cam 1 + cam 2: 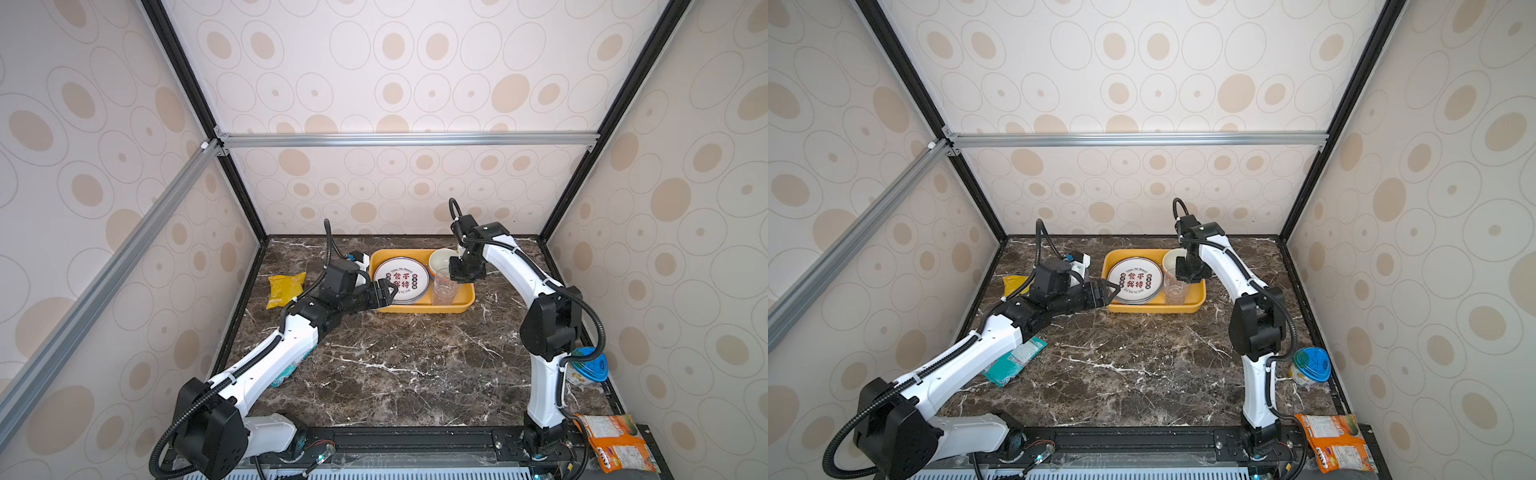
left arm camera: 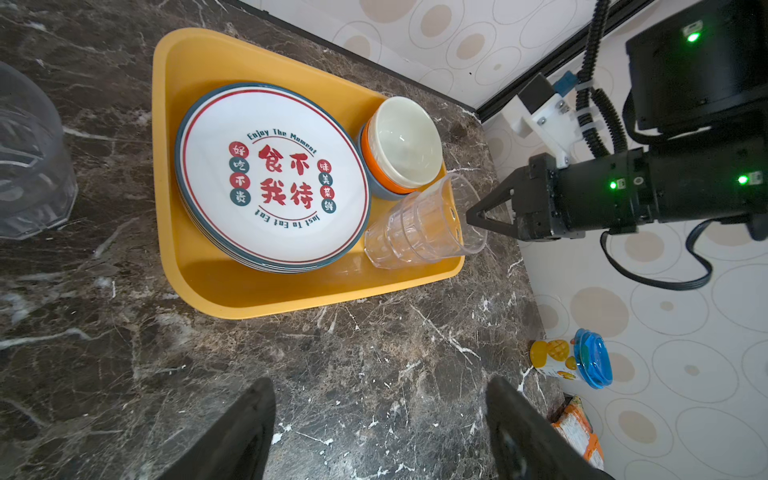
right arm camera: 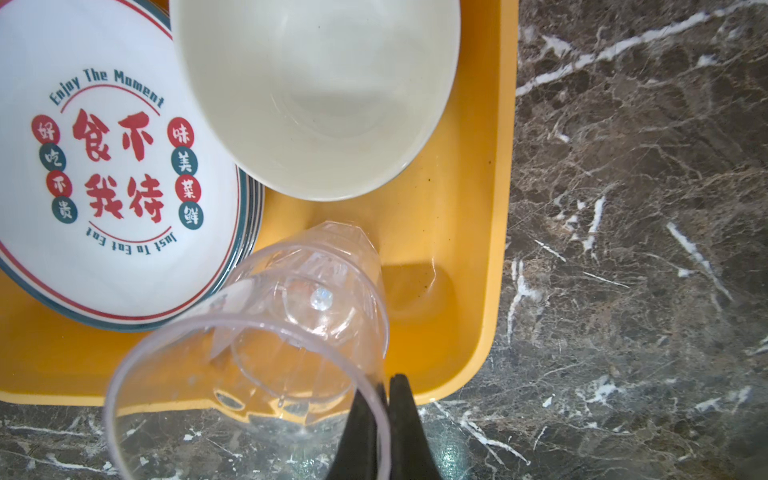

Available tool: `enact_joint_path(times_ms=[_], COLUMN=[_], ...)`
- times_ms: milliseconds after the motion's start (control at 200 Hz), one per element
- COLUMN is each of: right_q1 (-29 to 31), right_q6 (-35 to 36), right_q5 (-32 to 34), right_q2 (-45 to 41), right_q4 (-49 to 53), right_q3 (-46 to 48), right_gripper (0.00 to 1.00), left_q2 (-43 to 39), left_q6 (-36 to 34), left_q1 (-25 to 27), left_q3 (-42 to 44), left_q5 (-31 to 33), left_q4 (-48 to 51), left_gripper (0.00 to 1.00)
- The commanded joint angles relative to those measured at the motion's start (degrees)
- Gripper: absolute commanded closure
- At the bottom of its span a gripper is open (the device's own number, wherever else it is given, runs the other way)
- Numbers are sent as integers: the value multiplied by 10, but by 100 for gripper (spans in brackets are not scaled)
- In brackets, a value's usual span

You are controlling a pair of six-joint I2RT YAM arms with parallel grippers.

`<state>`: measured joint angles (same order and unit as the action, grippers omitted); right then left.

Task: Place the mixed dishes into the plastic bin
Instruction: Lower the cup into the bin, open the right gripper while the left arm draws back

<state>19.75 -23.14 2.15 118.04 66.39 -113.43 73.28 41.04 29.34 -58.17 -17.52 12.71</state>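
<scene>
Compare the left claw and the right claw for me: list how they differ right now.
The left claw is open and empty; the right claw is shut, pinching the rim of the clear cup. The left claw hangs at the yellow bin's left side, by the plates; the right claw is over its right side, near the bowls. Both are black and taper to a point.

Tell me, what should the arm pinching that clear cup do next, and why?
Probably open its jaws. The right gripper is shut on the rim of the clear cup, which stands in the yellow bin beside the plates and bowls, seemingly resting on its floor.
</scene>
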Motion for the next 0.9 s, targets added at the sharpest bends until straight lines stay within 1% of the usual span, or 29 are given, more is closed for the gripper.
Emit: enact_joint_path(times_ms=[0,85,185,385,495,590,740,840,895], right_q1=[-4,-4,-4,-4,-4,-4,1,3,4], right_q6=[-6,-6,-6,-6,-6,-6,-3,-2,-2], right_q5=[0,-3,-4,-4,-6,-16,-32,-68,-90], right_q2=[8,6,3,-13,-35,-60,-111,-151,-172], right_q4=[0,-1,-2,6,5,0,-22,-50,-67], right_q3=[6,5,3,-6,-6,1,36,74,98], right_gripper=[91,86,84,82,79,77,67,61,57], left_q2=[-14,-14,-12,-12,-11,-9,-11,-6,-1], left_q6=[5,5,5,7,5,5,-1,-11,-22], left_q1=[-5,-5,-6,-9,-21,-38,-67,-89,-99], left_q3=[1,0,0,0,-4,-4,-5,-11,-22], left_q5=[2,4,6,19,28,31,36,40,55], left_q4=[-7,-6,-5,-1,10,21,34,48,63], left_gripper=[21,21,21,21,21,24,26,24,22])
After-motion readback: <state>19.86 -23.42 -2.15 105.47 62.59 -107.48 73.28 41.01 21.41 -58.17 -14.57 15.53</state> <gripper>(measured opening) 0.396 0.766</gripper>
